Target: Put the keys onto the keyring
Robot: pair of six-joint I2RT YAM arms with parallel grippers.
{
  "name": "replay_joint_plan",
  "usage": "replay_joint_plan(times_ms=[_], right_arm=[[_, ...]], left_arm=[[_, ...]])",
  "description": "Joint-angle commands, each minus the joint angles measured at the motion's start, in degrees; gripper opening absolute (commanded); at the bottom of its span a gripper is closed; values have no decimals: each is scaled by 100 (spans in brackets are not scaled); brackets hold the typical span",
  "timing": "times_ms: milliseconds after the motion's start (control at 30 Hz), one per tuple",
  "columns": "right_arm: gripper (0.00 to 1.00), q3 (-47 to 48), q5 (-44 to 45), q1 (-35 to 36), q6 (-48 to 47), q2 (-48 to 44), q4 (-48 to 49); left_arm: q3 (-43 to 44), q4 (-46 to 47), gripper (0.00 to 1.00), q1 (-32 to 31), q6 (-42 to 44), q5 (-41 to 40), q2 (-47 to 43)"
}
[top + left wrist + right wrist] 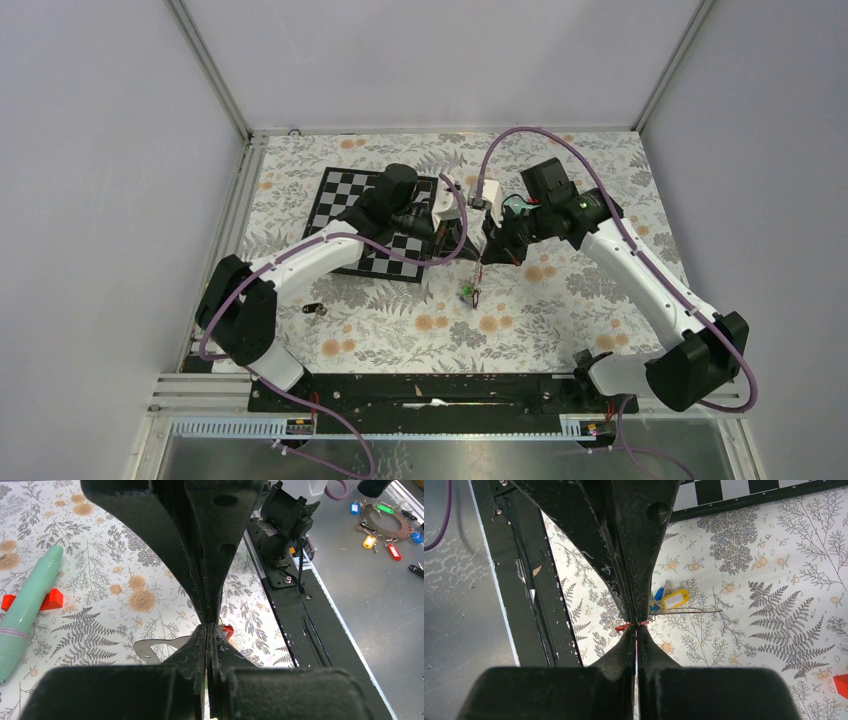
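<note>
**Top view.** The left arm (pixel 320 250) and right arm (pixel 640 265) reach to the table centre, wrists close together beside the chessboard (pixel 340 200). A key cluster (pixel 470 293) sits below the right wrist. A black key (pixel 314 309) lies well apart, near the left arm.

**Left wrist view.** The left gripper (pixel 207 627) is pressed together, pinching the red key (pixel 152 650). The grey blade projects on one side of the fingers, the red tag on the other. A teal tube (pixel 27 605) lies on the cloth.

**Right wrist view.** The right gripper (pixel 636 624) is pressed together, pinching the keyring (pixel 689 611), seen edge-on as a thin wire. A yellow key (pixel 674 600) and a blue key (pixel 658 594) sit at the wire, just past the fingertips.
</note>
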Motion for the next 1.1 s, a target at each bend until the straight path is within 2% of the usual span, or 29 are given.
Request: replay_joint_plan(times_ms=[0,367,633,900,1067], right_arm=[[0,-165,111,40,230,-361,514],[24,-316,143,31,463,-704,898],[46,-430,123,16,599,-816,1093],[62,-445,-327,-180,1036,-906,1414],[67,-412,-589,-338,1337,-915,1590]], left_arm=[[-206,427,0,-26,-13,147,-323],[-324,618,0,33,-557,-7,-508],[-210,684,0,133,-938,-161,-558],[-206,738,0,317,-1305,-224,-695],[-273,1059,0,427,-1853,-221,-726]])
